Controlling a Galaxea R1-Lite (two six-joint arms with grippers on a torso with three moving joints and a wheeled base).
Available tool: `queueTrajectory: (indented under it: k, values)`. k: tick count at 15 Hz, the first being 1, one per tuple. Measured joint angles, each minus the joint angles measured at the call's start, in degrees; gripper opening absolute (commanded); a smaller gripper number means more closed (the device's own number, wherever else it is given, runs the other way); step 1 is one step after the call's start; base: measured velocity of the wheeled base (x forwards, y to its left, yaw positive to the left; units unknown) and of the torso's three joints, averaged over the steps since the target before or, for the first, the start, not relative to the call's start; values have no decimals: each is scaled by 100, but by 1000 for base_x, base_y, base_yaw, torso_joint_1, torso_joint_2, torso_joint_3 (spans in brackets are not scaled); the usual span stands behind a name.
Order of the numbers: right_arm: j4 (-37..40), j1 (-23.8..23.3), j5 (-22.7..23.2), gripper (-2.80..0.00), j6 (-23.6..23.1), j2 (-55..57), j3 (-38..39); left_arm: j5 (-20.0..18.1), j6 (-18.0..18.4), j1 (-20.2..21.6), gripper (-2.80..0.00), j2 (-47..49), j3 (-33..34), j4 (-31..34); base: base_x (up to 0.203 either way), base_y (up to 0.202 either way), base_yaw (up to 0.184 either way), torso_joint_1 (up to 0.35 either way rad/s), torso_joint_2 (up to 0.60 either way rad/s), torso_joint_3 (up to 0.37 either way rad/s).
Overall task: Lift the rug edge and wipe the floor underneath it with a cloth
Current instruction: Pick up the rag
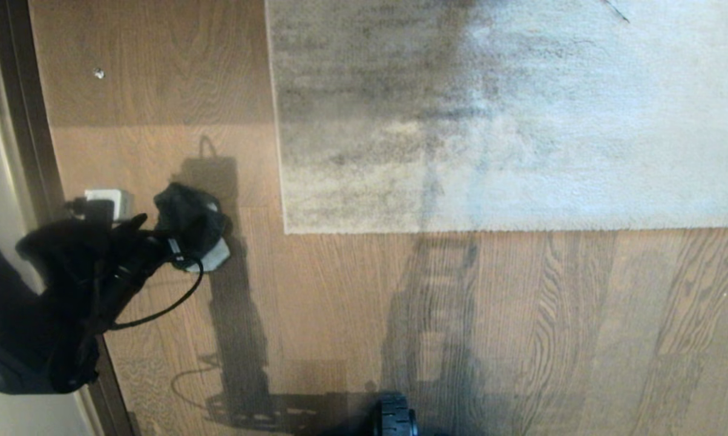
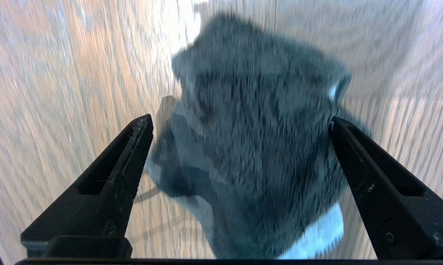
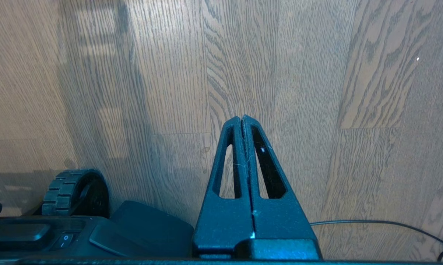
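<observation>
A: Where's the cloth (image 2: 258, 147)?
B: Bunched on the floor (image 1: 351, 303), well left of the rug edge (image 1: 276, 121), which lies flat.
A: And the left end effector (image 2: 239, 123)?
B: Over the cloth, fingers spread wide to either side, gripping nothing.
A: The right end effector (image 3: 242, 119)?
B: Pressed closed, empty, near the base wheel (image 3: 64, 191).

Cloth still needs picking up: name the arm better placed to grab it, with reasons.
Left. Its tool hangs open right over the cloth, one finger on either side. The right tool is shut over bare floor near the robot's wheel, with no cloth in its view.
</observation>
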Motion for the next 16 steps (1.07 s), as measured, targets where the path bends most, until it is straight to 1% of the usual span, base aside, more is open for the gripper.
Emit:
queueTrajectory:
  k: [4,7,16]
  values:
    - [-4,2,-2,-280,-2,0,0,0,20,-24,0,14,-38,0,0,0,0,0,0,0]
    - [-4,2,-2,-280,-1,0,0,7,145,-52,0,52,-39,-2,0,0,0,0,0,0]
    - [0,2,-2,-280,-2,0,0,-2,139,-154,0,363,-112,0,0,0,0,0,0,0]
